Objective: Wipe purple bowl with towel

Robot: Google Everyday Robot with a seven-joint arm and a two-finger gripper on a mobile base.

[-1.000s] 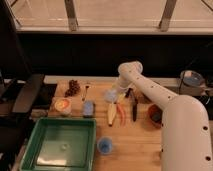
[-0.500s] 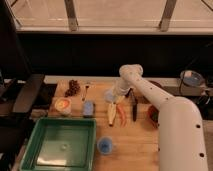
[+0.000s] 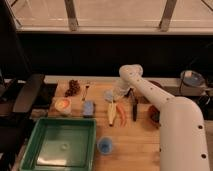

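— Well, where is the end effector [image 3: 118,93] sitting right now?

— It is hanging down over the far middle of the desk [image 3: 132,150], at the end of the white arm [image 3: 150,95] that is reaching in from the right. Its fingers are pressing together, and as far as I am seeing it they are pinching the right edge of the towel [image 3: 109,95].

— And where is the towel lying?

— It is lying rumpled on the wood, pale blue-grey, just behind the tip of a banana [image 3: 111,113].

— What is lying beside that banana?

— An orange-red piece [image 3: 121,114] is lying right against it. A dark slim utensil [image 3: 134,107] is lying just beyond that, under the arm.

— I am looking for the purple bowl.

— The purple bowl [image 3: 157,84] is peeking out behind the arm near the desk's far edge. It is sitting to the right of the towel and apart from it, and the arm is hiding most of it. A reddish bowl [image 3: 153,114] is showing nearer to us, tucked against the arm's thick lower part.

— And to the left?

— A blue sponge [image 3: 89,107] is sitting left of the banana, with a small white dish [image 3: 57,109] holding something orange to its left. A dark cluster like grapes [image 3: 74,88] is lying behind those. A green tray [image 3: 50,140] is taking up the near left corner, and a small blue cup [image 3: 104,145] is standing just beside its right wall.
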